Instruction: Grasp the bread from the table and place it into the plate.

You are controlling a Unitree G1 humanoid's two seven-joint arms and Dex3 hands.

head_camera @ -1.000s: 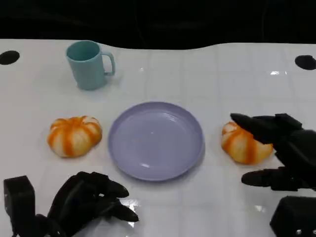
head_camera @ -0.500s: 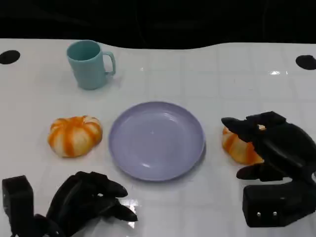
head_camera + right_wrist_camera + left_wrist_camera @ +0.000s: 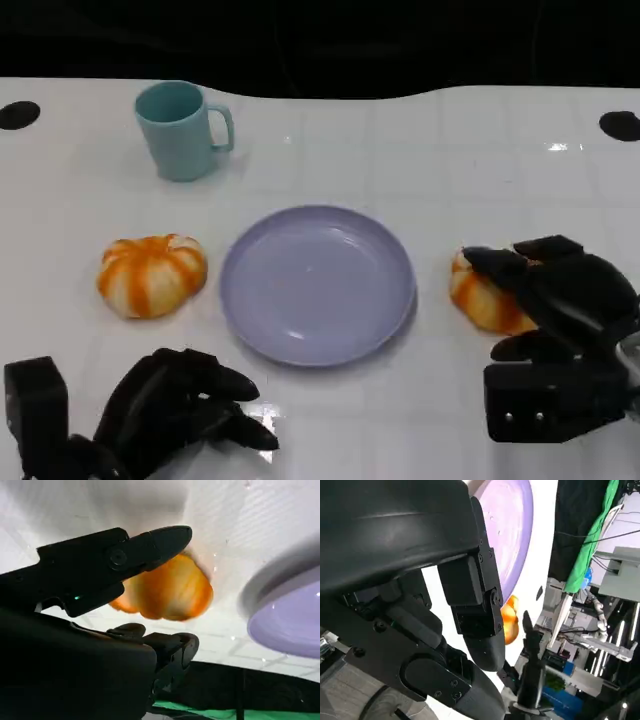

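Observation:
The lilac plate (image 3: 318, 285) lies mid-table. One orange-striped bread (image 3: 152, 275) sits to its left, a second bread (image 3: 482, 298) to its right. My right hand (image 3: 560, 300) is at that right bread, fingers (image 3: 495, 262) arched over its top and the thumb low on its near side, still spread. In the right wrist view the bread (image 3: 172, 592) lies on the table between a finger (image 3: 125, 555) above and the rest of the right hand (image 3: 90, 650) below, with the plate (image 3: 285, 615) beyond. My left hand (image 3: 175, 410) hovers at the near left edge, holding nothing.
A teal cup (image 3: 182, 130) stands at the back left, handle to the right. The left wrist view looks past my left hand (image 3: 445, 605) to the plate (image 3: 517, 535) and a bit of orange bread (image 3: 510, 625). Black holes mark the table's far corners.
My right hand has drawn in from the right and settled lower over the right bread, its wrist now in the head view. The breads, plate and left hand have not moved.

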